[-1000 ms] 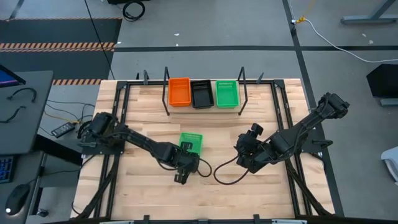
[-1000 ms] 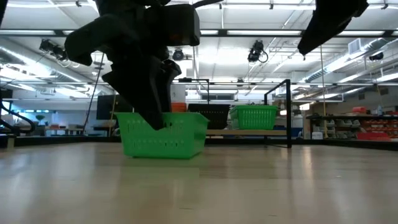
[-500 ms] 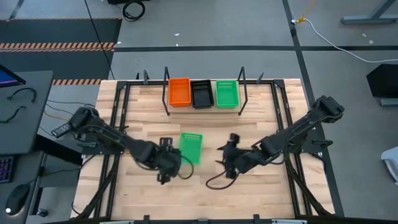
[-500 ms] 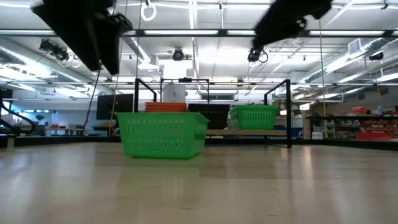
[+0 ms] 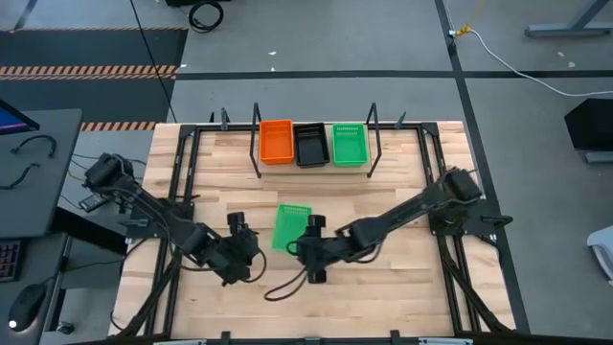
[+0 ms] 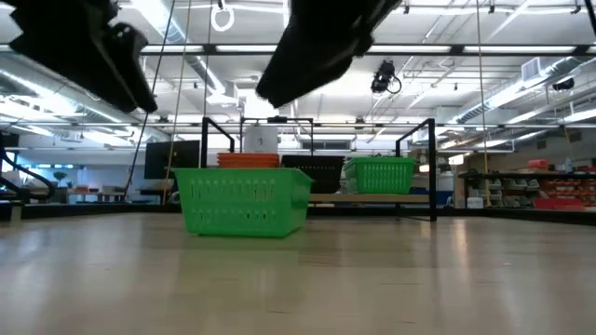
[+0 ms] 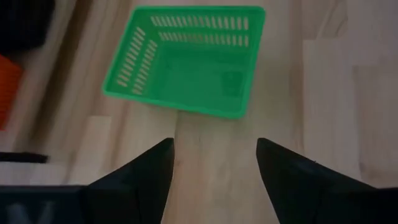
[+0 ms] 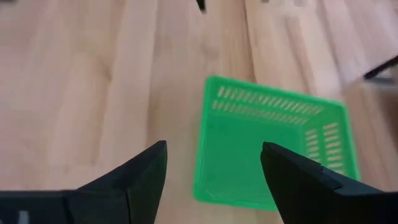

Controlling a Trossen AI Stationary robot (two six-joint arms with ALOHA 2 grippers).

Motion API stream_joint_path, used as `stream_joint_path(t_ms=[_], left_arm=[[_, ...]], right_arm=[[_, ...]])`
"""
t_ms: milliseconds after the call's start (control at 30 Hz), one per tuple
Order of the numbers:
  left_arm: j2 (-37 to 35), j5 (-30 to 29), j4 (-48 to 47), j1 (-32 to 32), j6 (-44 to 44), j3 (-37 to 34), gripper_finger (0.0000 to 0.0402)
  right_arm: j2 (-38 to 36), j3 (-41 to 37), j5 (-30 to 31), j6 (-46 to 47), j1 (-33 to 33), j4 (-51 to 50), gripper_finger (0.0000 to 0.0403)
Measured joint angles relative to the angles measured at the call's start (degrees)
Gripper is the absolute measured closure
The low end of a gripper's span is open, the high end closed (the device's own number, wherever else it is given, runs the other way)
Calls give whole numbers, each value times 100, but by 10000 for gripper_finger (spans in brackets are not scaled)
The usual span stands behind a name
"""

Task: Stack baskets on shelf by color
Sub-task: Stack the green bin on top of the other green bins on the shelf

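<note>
A green basket (image 5: 291, 227) rests on its bottom on the tabletop, mid-table, open side up; it also shows in the low view (image 6: 244, 200). The shelf (image 5: 316, 165) stands at the far edge and bears orange (image 5: 276, 142), black (image 5: 309, 145) and green (image 5: 350, 144) baskets side by side. My left gripper (image 5: 249, 249) hovers open and empty just left of the loose basket (image 7: 189, 62), above the table. My right gripper (image 5: 305, 244) hovers open and empty at the basket's near right corner (image 8: 273, 149).
Black frame rails (image 5: 182, 192) run along the table's left and right sides. A black cable (image 5: 287, 286) loops from each gripper. Bare wood lies between the loose basket and the shelf.
My left gripper has risen off the green basket's near edge and drawn back toward the table's left edge, leaving the basket on the table. My right gripper has swung toward the table's left, up to the green basket.
</note>
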Motion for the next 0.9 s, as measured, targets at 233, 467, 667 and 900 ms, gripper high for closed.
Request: stream_joint_path(t_ms=[233, 467, 667, 900], left_arm=[[-344, 152, 979, 8, 12, -916, 174], [-330, 155, 1089, 2, 8, -1003, 175], [-330, 156, 1091, -38, -12, -1005, 177], [-328, 161, 1098, -169, -32, -1005, 189]], right_arm=[[937, 916, -515, 229, -99, -526, 124], [1634, 1803, -519, 386, -328, -957, 131], [2047, 2164, -644, 541, -568, -1623, 143], [2109, 2177, -694, 385, -619, -1650, 207]])
